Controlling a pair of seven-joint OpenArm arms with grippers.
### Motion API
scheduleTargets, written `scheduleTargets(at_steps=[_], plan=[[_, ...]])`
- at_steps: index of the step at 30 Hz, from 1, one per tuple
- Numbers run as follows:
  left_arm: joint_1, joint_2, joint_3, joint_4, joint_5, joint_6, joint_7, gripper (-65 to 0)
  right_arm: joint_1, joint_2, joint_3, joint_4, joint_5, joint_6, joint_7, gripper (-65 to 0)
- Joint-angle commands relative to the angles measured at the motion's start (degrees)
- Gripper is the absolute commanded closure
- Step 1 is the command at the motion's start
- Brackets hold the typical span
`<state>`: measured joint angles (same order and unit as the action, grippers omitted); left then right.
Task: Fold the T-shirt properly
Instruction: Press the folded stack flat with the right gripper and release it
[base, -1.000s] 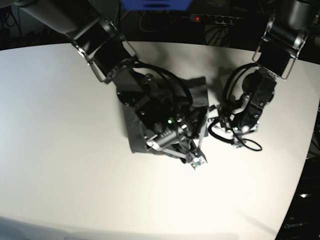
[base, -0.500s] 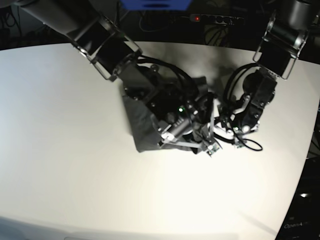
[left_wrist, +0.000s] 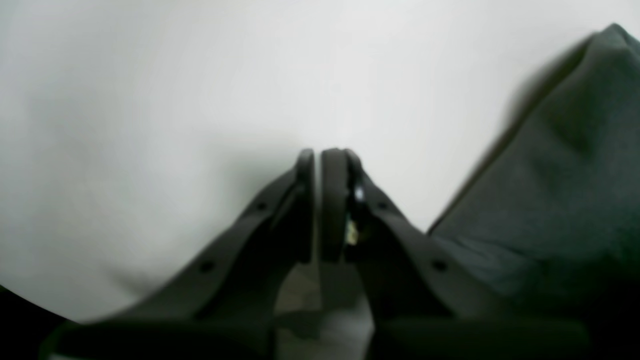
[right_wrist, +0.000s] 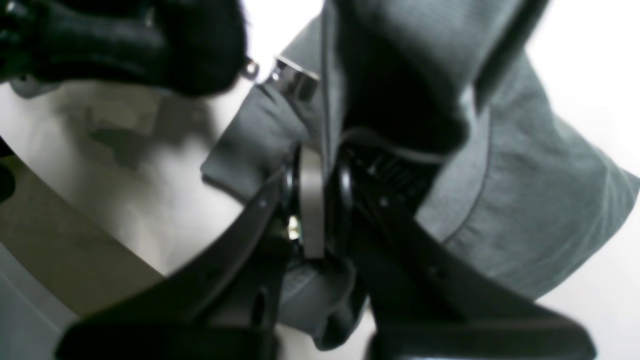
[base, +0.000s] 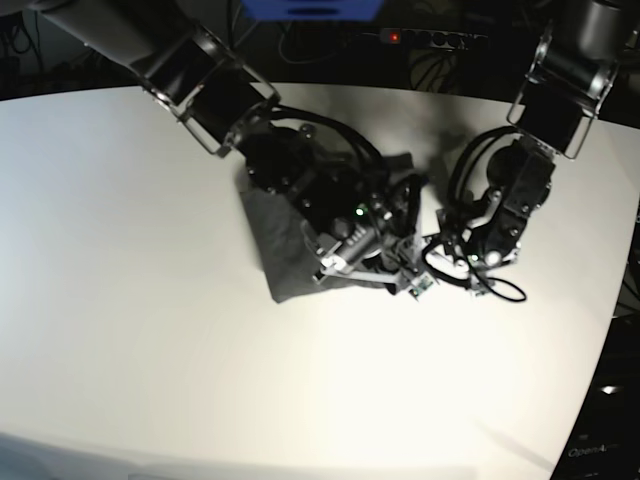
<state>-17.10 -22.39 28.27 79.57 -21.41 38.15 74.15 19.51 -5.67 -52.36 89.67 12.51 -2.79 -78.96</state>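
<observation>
T-shirt (base: 290, 245) lies bunched at centre of the base view on the tabletop (base: 130, 330); my right fingers (right_wrist: 327, 200) are closed on its raised fold, my left fingers (left_wrist: 317, 200) shut, gripping nothing

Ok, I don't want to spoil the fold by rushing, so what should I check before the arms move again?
1. Right gripper has hold of the T-shirt: ok, fabric is pinched between its fingertips.
2. Left gripper is closed: ok.
3. Left gripper is off the fabric: ok, the shirt's edge lies to one side of its tips.
4. Shirt is on the table, away from the table's edges: ok.
5. Shirt is folded flat: not ok, part is bunched up at the right gripper.
6. Neck label is placed properly: cannot tell, no label is visible.
</observation>
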Motion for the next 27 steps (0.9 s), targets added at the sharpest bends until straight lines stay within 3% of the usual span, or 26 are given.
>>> scheduleTargets(at_steps=[1, 7, 16, 20, 23, 27], plan=[[-0.79, -0.42, -0.27, 0.39, 0.27, 0.13, 0.18, -3.3, 1.37, -0.97, 0.18, 0.84, 0.01, 0.28, 0.67, -4.6], [-0.79, -0.42, -0.27, 0.39, 0.27, 0.13, 0.18, -3.3, 1.37, -1.05, 0.27, 1.28, 0.10, 0.46, 0.67, -22.9], [-0.79, -0.42, -0.27, 0.39, 0.27, 0.13, 0.18, -3.3, 1.46, -1.14, 0.53, 1.89, 0.10, 0.46, 0.76, -24.2], [-0.61, -0.51, -0.36, 0.83, 0.27, 0.13, 0.18, -3.3, 1.46, 1.41, 0.62, 10.51, 0.10, 0.46, 0.76, -23.8], [-0.52, -0.86, -0.36, 0.91, 0.00, 0.13, 0.18, -3.3, 1.64, 2.29, 0.62, 13.85, 0.10, 0.46, 0.23, -17.6], [-0.44, -1.92, -0.45, 1.00, -0.17, 0.13, 0.27, -3.3, 0.05, 4.75, 3.70, 14.20, 0.01, 0.46, 0.76, 0.0]])
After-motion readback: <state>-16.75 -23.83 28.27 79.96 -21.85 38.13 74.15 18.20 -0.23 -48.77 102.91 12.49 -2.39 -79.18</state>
